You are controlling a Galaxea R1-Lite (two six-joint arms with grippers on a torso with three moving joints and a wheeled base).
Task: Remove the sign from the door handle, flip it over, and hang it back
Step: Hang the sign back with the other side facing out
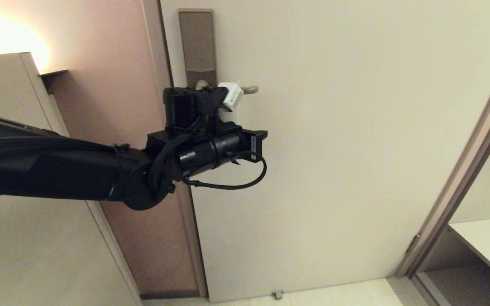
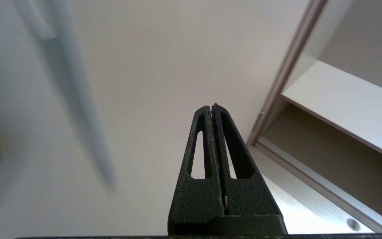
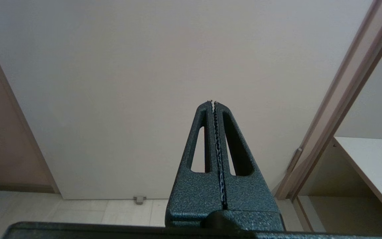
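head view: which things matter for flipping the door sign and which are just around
Job: door handle; left gripper, shut and empty; sign not clearly seen.
Around: backplate; door; shelf; door stop; right gripper, parked, shut.

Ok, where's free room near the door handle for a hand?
Bare door right of the handle and below it, out to the frame. Crowded at its inner end: the left arm covers it below the plate.
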